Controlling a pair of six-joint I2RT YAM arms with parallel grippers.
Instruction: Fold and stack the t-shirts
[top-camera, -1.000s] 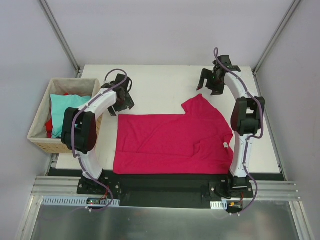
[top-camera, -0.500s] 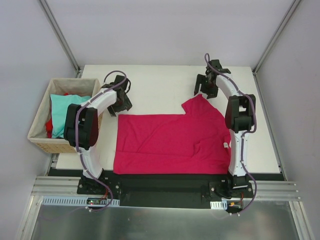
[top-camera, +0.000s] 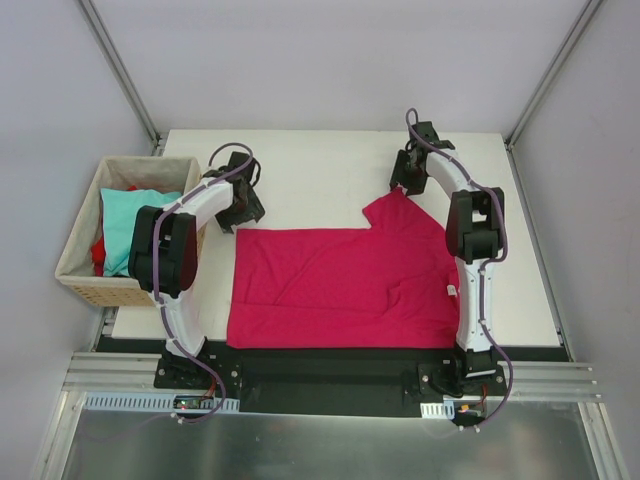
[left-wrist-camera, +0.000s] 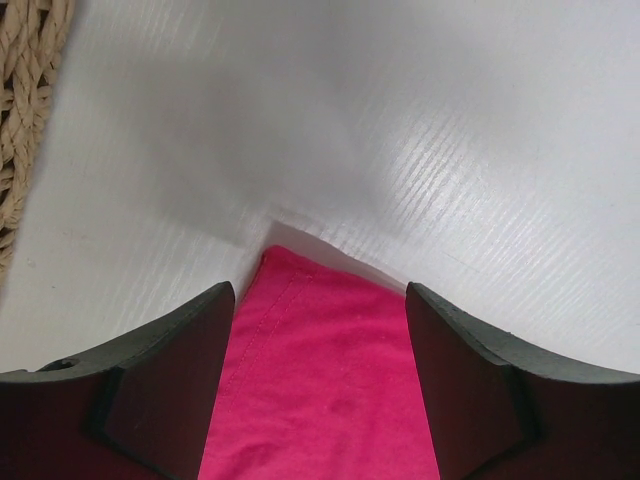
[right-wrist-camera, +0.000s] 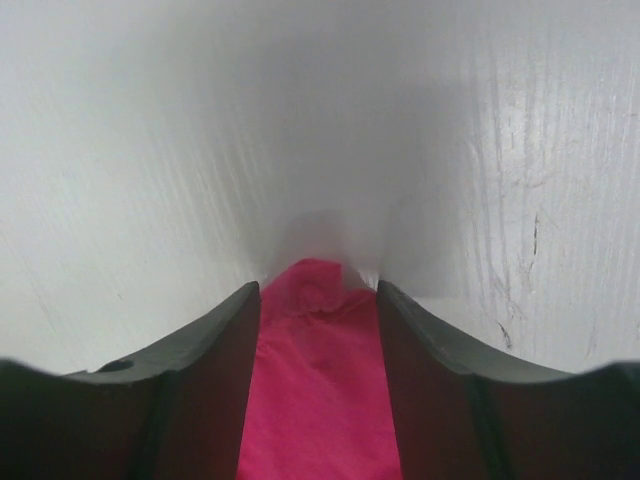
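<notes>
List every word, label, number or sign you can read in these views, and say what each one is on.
No text can be read in any view.
White tag at the edge of the crimson t-shirt: too small to read.
Teal t-shirt, basket and table: no print or marking shows.

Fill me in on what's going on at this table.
Two robot arms are working on a crimson-magenta t-shirt laid out on the table. The left pincer is at the shirt's far left corner, the right pincer at its far sleeve tip, both open, cloth between the jaws. A teal t-shirt and a red one lie in the wicker basket.
</notes>
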